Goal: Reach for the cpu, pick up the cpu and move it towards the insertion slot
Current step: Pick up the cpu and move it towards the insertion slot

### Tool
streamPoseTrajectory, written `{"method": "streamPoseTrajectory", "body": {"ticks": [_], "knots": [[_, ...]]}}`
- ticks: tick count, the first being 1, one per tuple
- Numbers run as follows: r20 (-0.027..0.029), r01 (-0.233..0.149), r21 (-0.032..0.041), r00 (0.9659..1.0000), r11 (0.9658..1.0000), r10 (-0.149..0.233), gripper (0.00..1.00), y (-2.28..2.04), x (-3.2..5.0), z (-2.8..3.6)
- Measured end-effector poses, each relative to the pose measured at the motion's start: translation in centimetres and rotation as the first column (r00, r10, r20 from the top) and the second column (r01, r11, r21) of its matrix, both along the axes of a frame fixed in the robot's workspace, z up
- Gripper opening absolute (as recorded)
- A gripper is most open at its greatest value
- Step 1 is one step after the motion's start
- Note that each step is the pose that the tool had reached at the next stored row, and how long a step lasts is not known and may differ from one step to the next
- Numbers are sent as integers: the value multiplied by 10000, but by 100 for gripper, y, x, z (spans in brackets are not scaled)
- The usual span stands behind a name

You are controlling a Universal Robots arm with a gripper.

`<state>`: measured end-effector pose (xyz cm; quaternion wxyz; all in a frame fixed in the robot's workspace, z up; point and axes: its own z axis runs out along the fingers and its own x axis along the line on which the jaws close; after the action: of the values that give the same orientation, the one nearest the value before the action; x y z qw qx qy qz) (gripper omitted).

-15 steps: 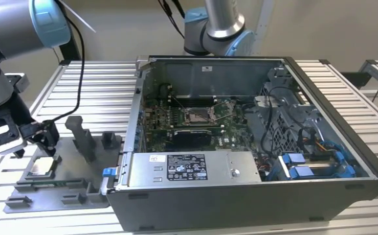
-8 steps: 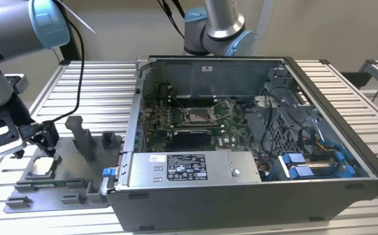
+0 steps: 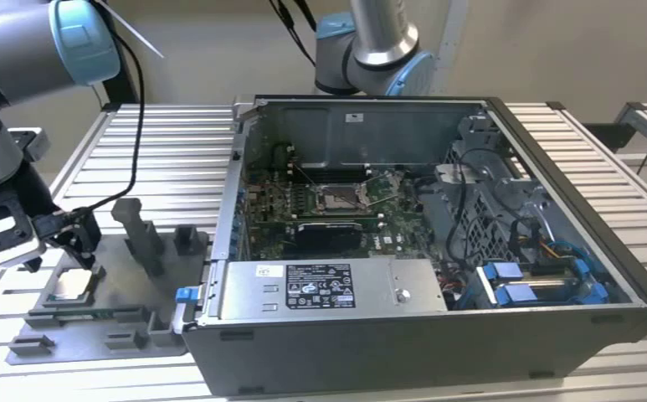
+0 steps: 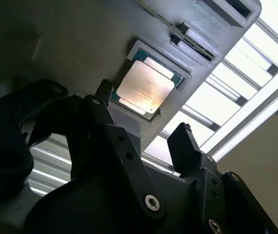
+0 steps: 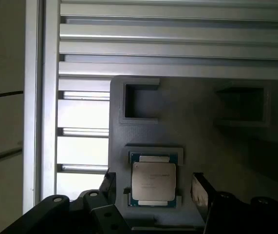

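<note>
Reaching is the step in hand: your jaws hang open just above the cpu (image 3: 74,285), which lies flat in its recess in the grey fixture (image 3: 122,335) at the lower left of the exterior view. In the first wrist view a fingertip (image 5: 199,192) stands to each side of the chip, clear of it. The chip is not yet lifted. The insertion slot (image 3: 340,198) sits well apart, mid-frame inside the open computer case (image 3: 413,318). As I judge it, a grasp calls for a level descent and a gentle, centred close on the thin edges.
</note>
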<state>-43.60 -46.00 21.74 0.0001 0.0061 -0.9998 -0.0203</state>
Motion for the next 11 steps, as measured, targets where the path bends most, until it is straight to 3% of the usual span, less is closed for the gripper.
{"method": "streamPoseTrajectory", "body": {"ticks": [11], "knots": [[0, 4, 1, 10000, 10000, -4, 100, -12, -4, -57]]}}
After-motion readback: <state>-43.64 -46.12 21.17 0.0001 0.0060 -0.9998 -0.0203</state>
